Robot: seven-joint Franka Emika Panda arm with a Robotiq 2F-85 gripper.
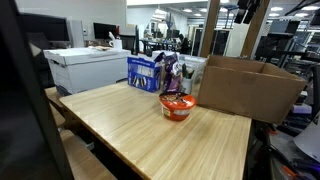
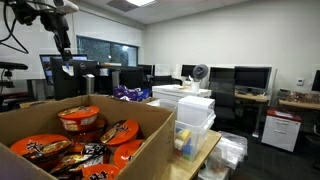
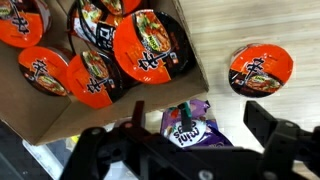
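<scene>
Wrist view shows the gripper (image 3: 195,110) released, grasping nothing, above a purple snack bag (image 3: 190,132) on the table (image 3: 230,30), between the cardboard box (image 3: 128,108) corner and a noodle bowl (image 3: 261,69).

You have a purple snack bag (image 3: 190,128) on the worktop (image 3: 240,30), just beside the cardboard box (image 3: 100,120) — and an orange noodle bowl (image 3: 261,69), upright, lid sealed, nearby.

Matte black pincer (image 3: 195,110) with two blocky, angular fingers (image 3: 282,135); in an exterior view, dark arm (image 2: 40,12) with looping black cable (image 2: 9,35).
</scene>
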